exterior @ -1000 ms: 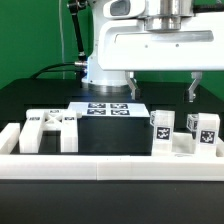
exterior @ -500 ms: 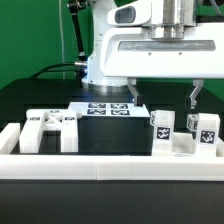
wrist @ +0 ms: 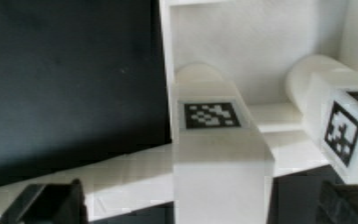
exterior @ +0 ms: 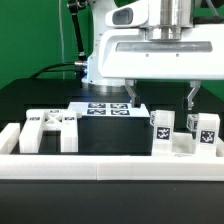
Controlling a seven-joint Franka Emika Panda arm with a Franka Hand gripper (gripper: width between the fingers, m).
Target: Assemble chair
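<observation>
A: What is held by the gripper (exterior: 161, 99)?

B: Nothing is held. The fingers (exterior: 192, 93) are spread wide and released, hung above the table (exterior: 40, 100) with no part between them.

A: Where is the chair (exterior: 60, 122) found?

B: It is not yet built and is laid out in loose pieces around the marker board (exterior: 108, 108). A slotted panel (exterior: 40, 130) is set toward the exterior view's left of the marker board, nearer the camera. A first tagged block (exterior: 162, 130) is stood just off the marker board's corner on the exterior view's right. A second tagged block (exterior: 205, 131) is stood beyond it, farther from the marker board.

A: Which piece is judged to be the target?

B: Most likely the first tagged block. It is bracketed by the fingers from above, and a tagged block is centred in the wrist view.

A: How is the pick best done?

B: A straight descent is advised, with the block kept centred so that neither finger is landed on its top. The gap to the second tagged block looks narrow, so the outer finger should be threaded in carefully. The flat sides should be clamped low, so that tipping is avoided.
</observation>
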